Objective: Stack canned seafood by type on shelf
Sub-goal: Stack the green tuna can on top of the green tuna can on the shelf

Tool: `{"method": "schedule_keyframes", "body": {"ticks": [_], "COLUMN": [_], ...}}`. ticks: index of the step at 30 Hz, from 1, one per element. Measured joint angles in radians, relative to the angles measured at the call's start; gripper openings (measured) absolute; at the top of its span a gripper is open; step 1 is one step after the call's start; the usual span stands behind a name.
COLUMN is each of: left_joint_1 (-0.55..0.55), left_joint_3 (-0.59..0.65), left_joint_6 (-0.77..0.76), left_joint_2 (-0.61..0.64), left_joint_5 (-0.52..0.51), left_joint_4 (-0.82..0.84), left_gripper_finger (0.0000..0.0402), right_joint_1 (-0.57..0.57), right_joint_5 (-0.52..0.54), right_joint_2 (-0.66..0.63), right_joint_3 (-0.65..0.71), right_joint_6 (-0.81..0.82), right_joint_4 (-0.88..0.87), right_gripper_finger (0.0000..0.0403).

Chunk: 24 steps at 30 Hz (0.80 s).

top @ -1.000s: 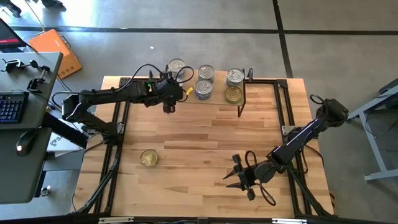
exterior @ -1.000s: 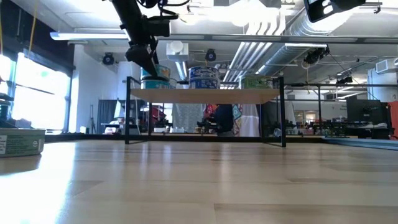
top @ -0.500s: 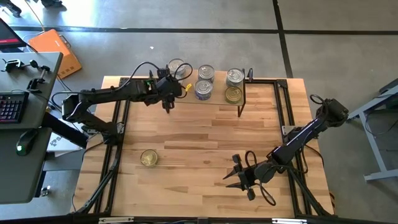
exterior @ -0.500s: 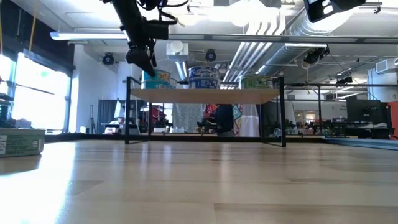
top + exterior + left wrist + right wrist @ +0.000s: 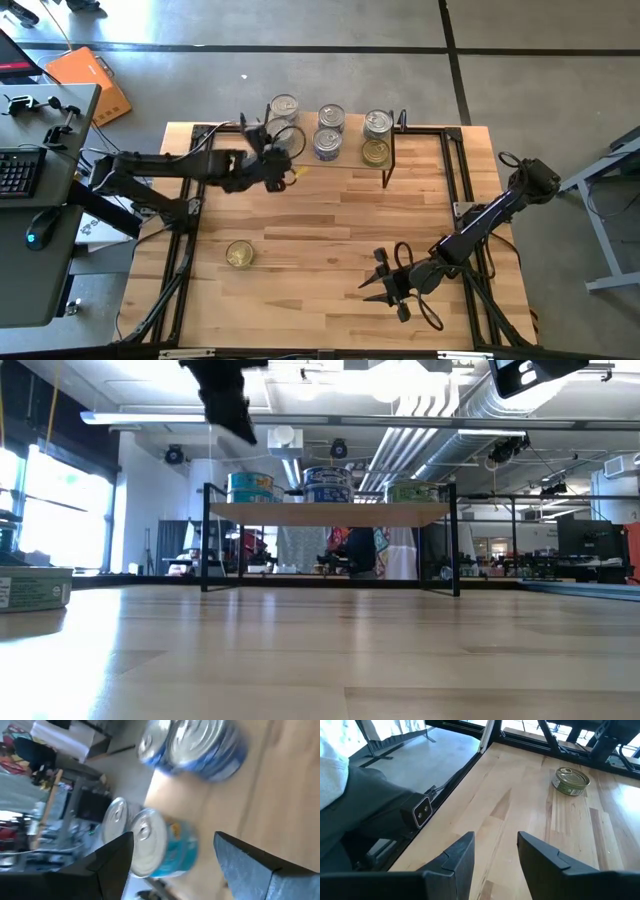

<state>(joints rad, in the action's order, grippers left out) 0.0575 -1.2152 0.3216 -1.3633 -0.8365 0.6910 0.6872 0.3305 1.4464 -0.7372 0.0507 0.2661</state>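
Left end effector pulled back from shelf, spread, empty; right parted, idle.

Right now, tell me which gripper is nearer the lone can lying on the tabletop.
Left. The left gripper hangs open just in front of the shelf, up the table from the lone can. The right gripper rests farther off, across the table near its right front.
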Motion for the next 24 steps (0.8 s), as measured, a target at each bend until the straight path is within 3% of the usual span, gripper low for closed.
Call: {"method": "schedule_keyframes", "body": {"ticks": [7,16,19,24], "left_joint_1": [-0.250,-0.596,-0.678,-0.755], "left_joint_3": [0.000,0.000,0.000,0.000], "left_joint_6": [-0.151,-0.377,-0.581,-1.110], "left_joint_2": [0.035,-0.051,-0.078,-0.119], "left_joint_5": [-0.021,-0.049,-0.057,-0.005], "left_joint_4": [0.000,0.029,0.121,0.448], "left_gripper_finger": [0.0258,0.0215,0.0204,0.0186], "right_joint_1": [0.000,0.000,0.000,-0.001], "right_joint_5": [0.035,0.089,0.089,0.089], "right_joint_2": [0.000,0.000,0.000,0.029], "right_joint_3": [0.000,0.000,0.000,0.000], "right_joint_6": [0.002,-0.005,-0.005,-0.006], "right_joint_4": [0.000,0.000,0.000,0.013], "right_gripper_finger": [0.0142,0.0142,0.0142,0.0142]}}
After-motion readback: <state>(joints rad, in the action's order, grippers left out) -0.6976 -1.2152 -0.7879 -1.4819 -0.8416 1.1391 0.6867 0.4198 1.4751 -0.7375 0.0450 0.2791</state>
